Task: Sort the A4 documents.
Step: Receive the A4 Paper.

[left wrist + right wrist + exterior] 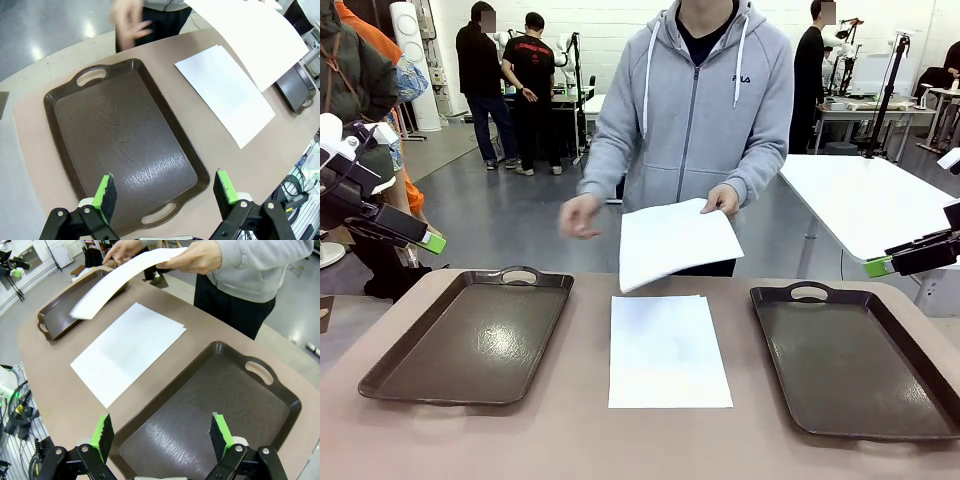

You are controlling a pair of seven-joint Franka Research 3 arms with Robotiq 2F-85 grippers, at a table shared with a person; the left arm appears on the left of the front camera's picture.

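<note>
White A4 documents [669,350] lie flat in the middle of the table between two dark brown trays; the same stack [226,91] [129,349] shows in both wrist views. A person at the far side holds more sheets [672,242] [125,277] in one hand above the table, the other hand free beside them. My left gripper [165,189] hovers open and empty above the near end of the left tray [470,340]. Over the right tray [210,405] my right gripper [161,432] hangs open and empty too. In the front view the left gripper [428,241] and right gripper [882,265] stand raised at the picture's sides.
Both trays [120,140] [855,365] hold nothing. The brown tabletop [570,440] runs to the near edge. A white table [870,200] stands behind on the right, and people stand at benches farther back.
</note>
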